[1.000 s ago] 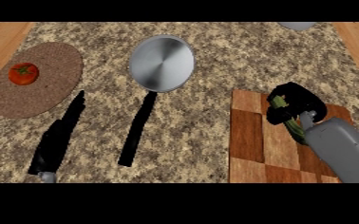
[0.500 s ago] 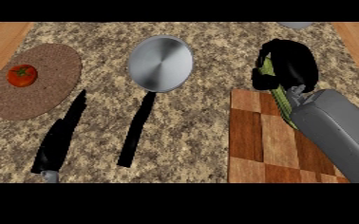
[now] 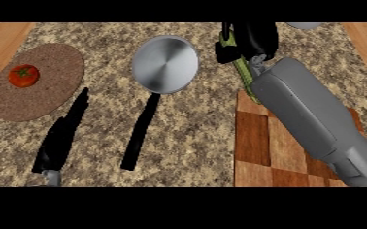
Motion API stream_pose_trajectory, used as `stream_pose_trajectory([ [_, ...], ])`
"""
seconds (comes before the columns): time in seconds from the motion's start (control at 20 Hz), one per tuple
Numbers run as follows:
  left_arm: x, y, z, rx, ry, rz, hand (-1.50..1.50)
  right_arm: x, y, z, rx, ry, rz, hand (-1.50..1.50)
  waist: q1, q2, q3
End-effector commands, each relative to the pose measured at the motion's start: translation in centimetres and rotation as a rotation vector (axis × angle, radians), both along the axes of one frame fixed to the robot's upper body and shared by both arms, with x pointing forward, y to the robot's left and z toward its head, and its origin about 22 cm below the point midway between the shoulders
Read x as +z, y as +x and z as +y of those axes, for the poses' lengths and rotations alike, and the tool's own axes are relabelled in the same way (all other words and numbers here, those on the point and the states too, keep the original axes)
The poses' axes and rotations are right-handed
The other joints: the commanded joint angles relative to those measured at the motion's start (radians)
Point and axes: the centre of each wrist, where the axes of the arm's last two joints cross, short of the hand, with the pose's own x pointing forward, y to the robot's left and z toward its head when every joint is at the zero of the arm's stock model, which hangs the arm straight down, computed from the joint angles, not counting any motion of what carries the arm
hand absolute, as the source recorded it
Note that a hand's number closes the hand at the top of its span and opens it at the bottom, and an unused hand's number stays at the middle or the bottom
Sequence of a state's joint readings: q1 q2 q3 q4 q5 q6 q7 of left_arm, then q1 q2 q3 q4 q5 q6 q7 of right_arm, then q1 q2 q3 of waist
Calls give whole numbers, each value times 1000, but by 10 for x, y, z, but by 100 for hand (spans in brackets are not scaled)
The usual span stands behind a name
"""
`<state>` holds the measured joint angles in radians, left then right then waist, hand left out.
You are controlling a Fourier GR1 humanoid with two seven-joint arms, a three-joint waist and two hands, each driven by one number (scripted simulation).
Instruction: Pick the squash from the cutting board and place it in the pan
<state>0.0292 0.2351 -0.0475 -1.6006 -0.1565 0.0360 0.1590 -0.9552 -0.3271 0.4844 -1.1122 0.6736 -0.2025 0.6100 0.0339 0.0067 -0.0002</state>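
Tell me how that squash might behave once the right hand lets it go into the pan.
The squash looks long and thin, so it would probably stay stiff rather than droop. Its rounded shape may let it roll on the smooth metal of the pan. The pan looks shallow, so one end might overhang the rim. The right hand hides part of it.
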Motion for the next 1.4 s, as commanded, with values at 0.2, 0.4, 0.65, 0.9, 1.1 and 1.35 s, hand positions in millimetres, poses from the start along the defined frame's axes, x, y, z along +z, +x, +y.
stream_pose_trajectory([
  [0.2,8,0,6,-34,13,-10,0,4,33,68,59,154,64,150,28,10,0],
  [0.4,-1,11,-12,-34,-6,-22,0,-3,45,74,81,213,107,150,39,22,-1],
  [0.65,3,8,-11,-70,-2,-23,0,-38,48,76,57,166,198,150,72,31,-1],
  [0.9,3,14,-14,-104,10,-28,0,-49,50,73,77,46,270,150,101,41,-2],
  [1.1,11,17,-24,-121,10,-48,0,-68,50,54,4,377,452,150,138,52,2],
  [1.35,12,21,-35,-156,5,-49,0,-82,50,42,-14,560,521,-150,153,55,3],
])
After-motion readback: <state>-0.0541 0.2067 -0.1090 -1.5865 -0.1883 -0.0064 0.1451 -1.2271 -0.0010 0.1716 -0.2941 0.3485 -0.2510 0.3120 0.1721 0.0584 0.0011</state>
